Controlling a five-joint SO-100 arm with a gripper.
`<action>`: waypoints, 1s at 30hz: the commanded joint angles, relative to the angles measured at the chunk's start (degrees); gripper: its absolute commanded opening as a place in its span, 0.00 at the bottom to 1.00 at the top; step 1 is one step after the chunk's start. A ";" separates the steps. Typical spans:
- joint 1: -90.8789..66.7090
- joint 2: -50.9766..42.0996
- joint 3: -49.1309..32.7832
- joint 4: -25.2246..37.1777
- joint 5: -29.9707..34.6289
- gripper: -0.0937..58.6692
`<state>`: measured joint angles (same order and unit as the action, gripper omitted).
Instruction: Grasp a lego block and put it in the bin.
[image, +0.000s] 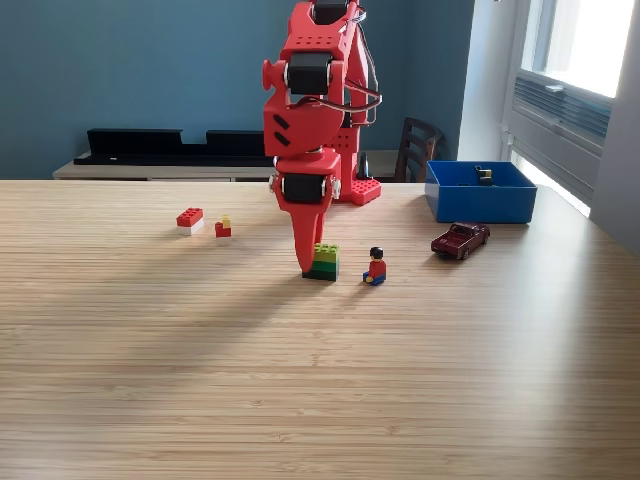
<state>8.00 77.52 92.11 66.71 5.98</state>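
Lego block (323, 262), green base with lime top, sits mid-bench with the red pincer (308, 262) tip down at its left side in the exterior view; can't tell if it's clamped or apart. Grasp step: next needs a firm close, lift, then carry to the blue bin (480, 203) far right. Arm hangs near-vertical over the block.

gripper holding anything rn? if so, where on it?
Cannot tell. The gripper is down at the left side of the green and yellow lego block on the table; no closed grip visible.
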 joint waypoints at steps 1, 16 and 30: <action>-0.09 1.05 0.00 -1.05 -0.62 0.23; -3.96 1.05 2.90 -4.13 -1.85 0.20; -0.79 1.14 -8.26 3.69 -3.69 0.00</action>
<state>5.19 77.52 93.16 67.06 3.78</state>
